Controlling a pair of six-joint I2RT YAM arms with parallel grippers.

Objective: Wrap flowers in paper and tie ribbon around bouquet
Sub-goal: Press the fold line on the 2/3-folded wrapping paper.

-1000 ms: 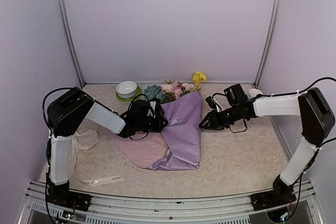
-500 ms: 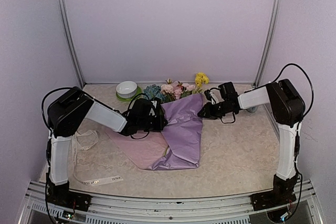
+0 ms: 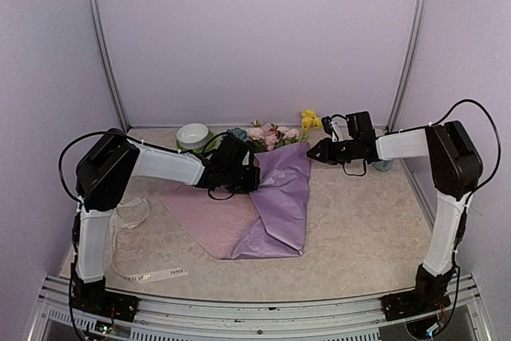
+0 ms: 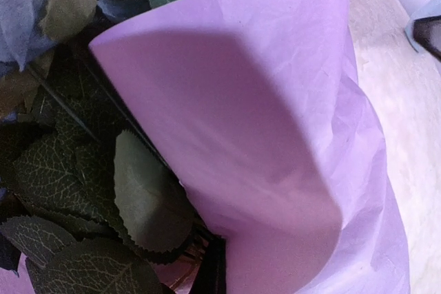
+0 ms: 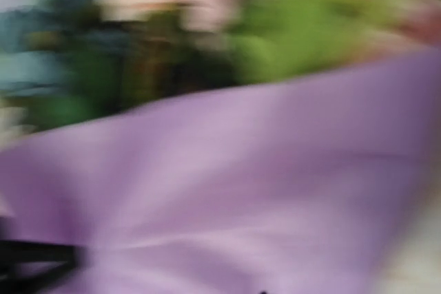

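Lilac paper point(image 3: 283, 197) over flowers point(image 3: 267, 135); left gripper point(image 3: 254, 179) clenched on its edge; right gripper point(image 3: 313, 151) beside far corner, part open

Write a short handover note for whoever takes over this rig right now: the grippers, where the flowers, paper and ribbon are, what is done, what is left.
Left gripper: shut, at the folded edge of the paper, beside the leaves; whether it pinches the sheet is unclear.
Right gripper: near the paper's far right corner; part open.
Flowers: lying on the paper, blooms past its far edge.
Ribbon: loose on the table, left of the paper, not held.
Done: right side of the paper folded over the flowers.
Left: finish the cone, tie the ribbon.
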